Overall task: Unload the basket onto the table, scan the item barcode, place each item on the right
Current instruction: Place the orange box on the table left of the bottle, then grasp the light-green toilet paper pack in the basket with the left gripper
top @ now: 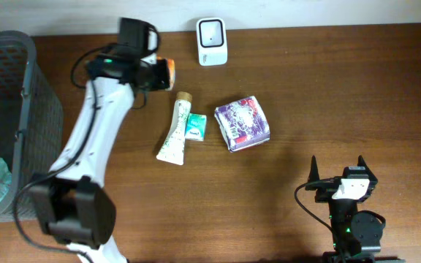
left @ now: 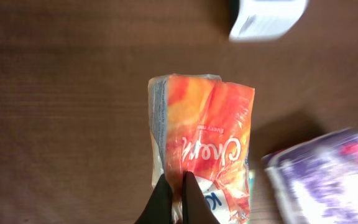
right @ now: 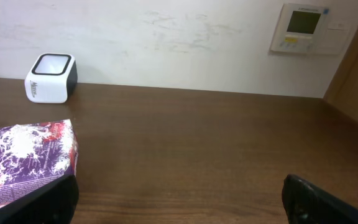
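Observation:
My left gripper (left: pixel 175 180) is shut on the edge of an orange and white packet (left: pixel 207 140), lifted above the table. Overhead, the orange packet (top: pixel 165 74) shows at the tip of the left arm, just left of the white barcode scanner (top: pixel 212 41). That scanner (left: pixel 267 17) sits at the top of the left wrist view, and the same scanner (right: pixel 50 77) stands at the far left of the right wrist view. My right gripper (right: pixel 179 200) rests open near the table's front edge, its dark fingers (right: pixel 325 202) wide apart with nothing between them.
A purple patterned pack (top: pixel 243 123) lies mid-table, beside a white tube (top: pixel 175 130) and a small teal packet (top: pixel 195 127). A grey basket (top: pixel 22 109) holding something stands at the left edge. A wall panel (right: pixel 304 28) hangs behind the table.

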Motion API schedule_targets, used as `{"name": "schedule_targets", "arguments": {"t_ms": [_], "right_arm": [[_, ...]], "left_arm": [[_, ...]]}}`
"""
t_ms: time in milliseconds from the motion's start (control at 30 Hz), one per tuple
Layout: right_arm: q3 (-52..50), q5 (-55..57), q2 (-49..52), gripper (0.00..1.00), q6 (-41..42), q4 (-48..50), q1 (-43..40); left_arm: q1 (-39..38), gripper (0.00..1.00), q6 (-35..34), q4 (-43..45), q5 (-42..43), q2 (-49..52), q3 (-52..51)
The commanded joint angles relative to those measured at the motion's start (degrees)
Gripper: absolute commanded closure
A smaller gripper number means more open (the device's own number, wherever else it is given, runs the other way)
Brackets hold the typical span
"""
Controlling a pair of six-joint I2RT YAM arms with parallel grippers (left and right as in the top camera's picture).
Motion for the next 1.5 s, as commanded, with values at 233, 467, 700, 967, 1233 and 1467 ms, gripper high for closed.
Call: {"name": "schedule_targets", "arguments": {"t_ms": [233,467,700,967,1233,1467], "right_arm": [[-0.5,0.6,-0.3,0.01,0.0,-0.1,0.3],[-0.5,0.6,-0.3,0.01,0.0,-0.1,0.3],[-0.5,0.6,-0.3,0.01,0.0,-0.1,0.3],[-0.5,0.6,-0.3,0.01,0.0,-0.1,0.3],[-0.5,0.6,-0.3,0.01,0.0,-0.1,0.3],[-0.5,0.6,-0.3,0.01,0.0,-0.1,0.3]], "left_arm": [[-2.7,1.00,1.7,-11.0,-7.2,13.8,-0.1],[-1.9,0.12,1.7,-14.5,-8.2,13.8,10.0],[10.8,0.01,1.5,-41.7,-16.0,13.6,57.0],[34.8,0.01,1.5,-46.6,-16.1,13.3,61.2],[47.0,0.08,1.8,-38.1,-20.2,13.3,29.0],[52.2,0.14,1.8,-21.5,-19.7,13.3,1.8]]}}
